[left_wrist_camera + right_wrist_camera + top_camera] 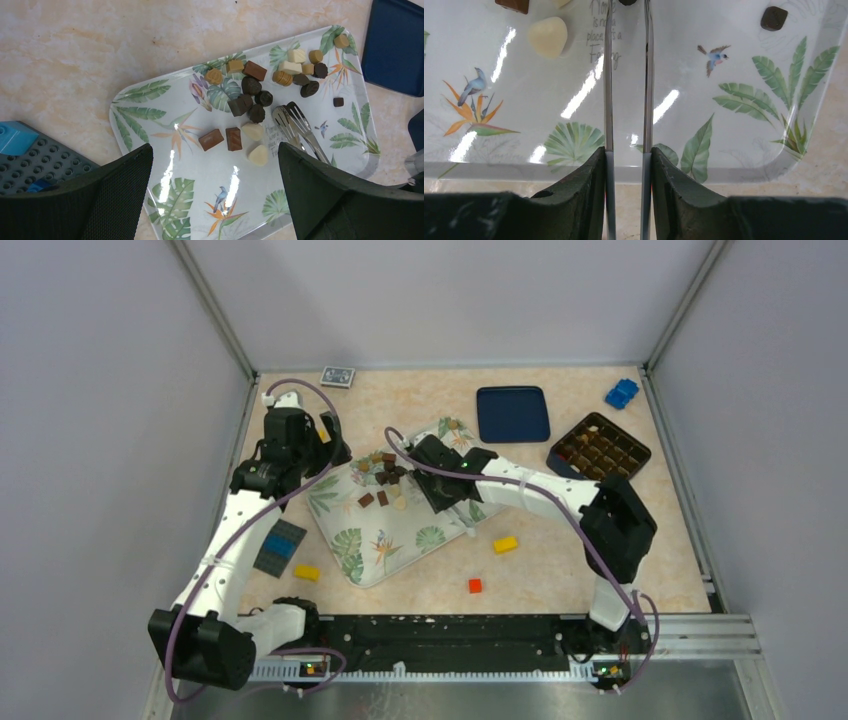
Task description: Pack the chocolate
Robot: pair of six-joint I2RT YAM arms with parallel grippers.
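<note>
Nearest the arm bases, a red brick (475, 586) and a yellow brick (506, 544) were located on the table to the right of the leaf-printed tray (385, 545). A second yellow brick (306, 572) and a grey baseplate (280, 546) were located to its left.

The right gripper (628, 155) was positioned over the tray's near right portion. Its jaws were clamped on the two arms of a pair of metal tongs (608, 100), which were directed toward the far side of the tray. The tong tips were observed just beside the chocolate (251, 85), which lay on the tray's far half. One dark piece (256, 113) lay immediately left of the tips. A cream piece (546, 36) lay to the left of the blades, and a small dark square (774, 17) lay well apart to the right.

The left gripper (215, 150) was held above the tray's left side with its jaws spread wide and nothing gripped. The chocolate lay beyond its fingers (125, 185).

Farther back on the right, a dark compartment box (600, 447) containing brown pieces was noted beside a blue lid (513, 413). A blue brick (621, 393) was located in the far right corner.
</note>
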